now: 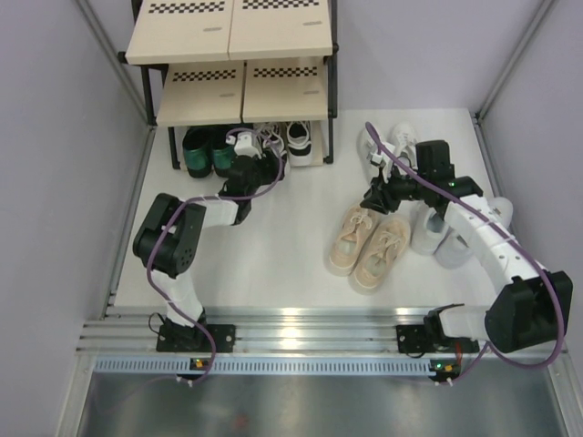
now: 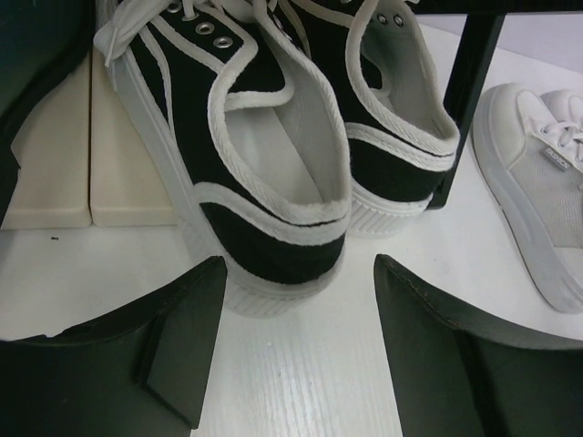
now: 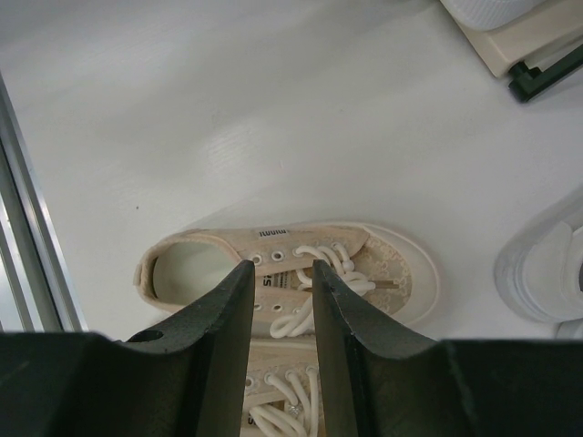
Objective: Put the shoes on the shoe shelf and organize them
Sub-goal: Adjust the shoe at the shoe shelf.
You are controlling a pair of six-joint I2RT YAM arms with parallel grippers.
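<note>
Left wrist view: the left fingers (image 2: 178, 332) stand wide apart and empty, just behind the heel of a black-and-white sneaker (image 2: 273, 182).

That heel lies straight ahead of the gap, just beyond the tips. The shoe's long axis runs directly away from the fingers, toe in under the shoe shelf (image 1: 196, 96), with its partner close beside it. Across the tabletop (image 3: 228, 109), the right fingers (image 3: 223, 319) hang narrowly apart, gripping nothing. They are over the laces of a beige sneaker (image 3: 383, 269) whose long axis runs along the line on which they close. The right arm looks nearer that pair, and its wrist would probably need turning to span the shoe.
</note>
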